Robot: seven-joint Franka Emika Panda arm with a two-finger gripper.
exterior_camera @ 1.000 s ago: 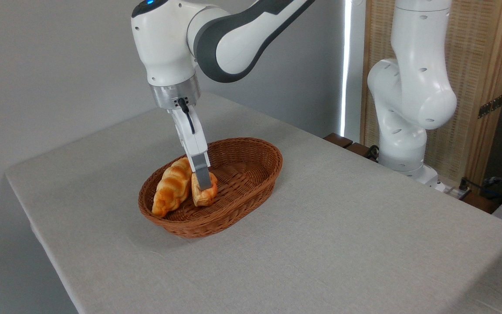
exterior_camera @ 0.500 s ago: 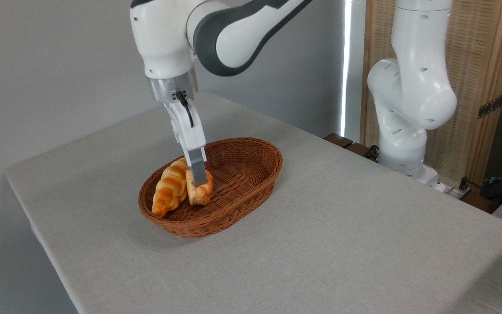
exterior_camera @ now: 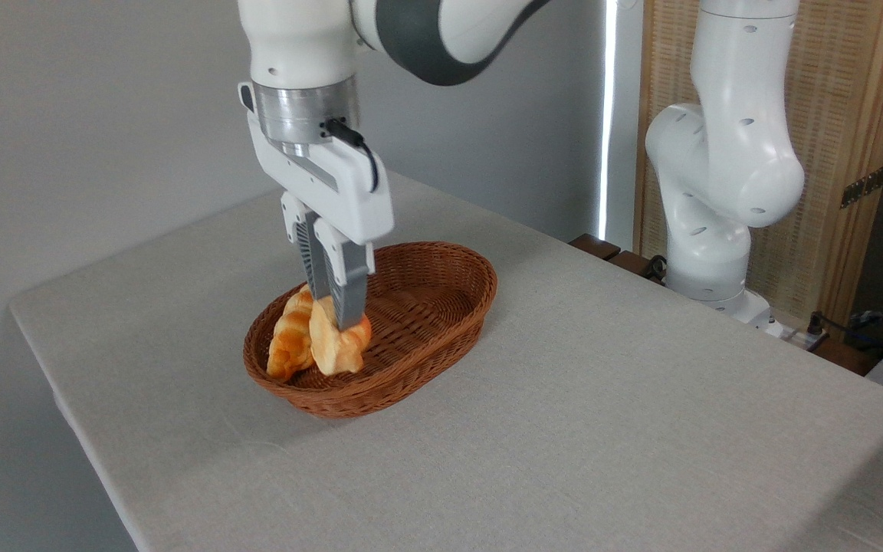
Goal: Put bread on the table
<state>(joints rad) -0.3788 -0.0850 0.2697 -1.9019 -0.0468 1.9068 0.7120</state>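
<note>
Tool (exterior_camera: 336, 318) fingers clamped the stubby golden-orange bread piece (exterior_camera: 336, 349), held well above the brown oval wicker basket (exterior_camera: 426, 307) floor, near the light grey-beige cloth-topped bench's (exterior_camera: 602, 429) left edge.

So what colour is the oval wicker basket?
Brown, a warm reddish tone; the oval wicker basket shows in the fixed camera view.
</note>
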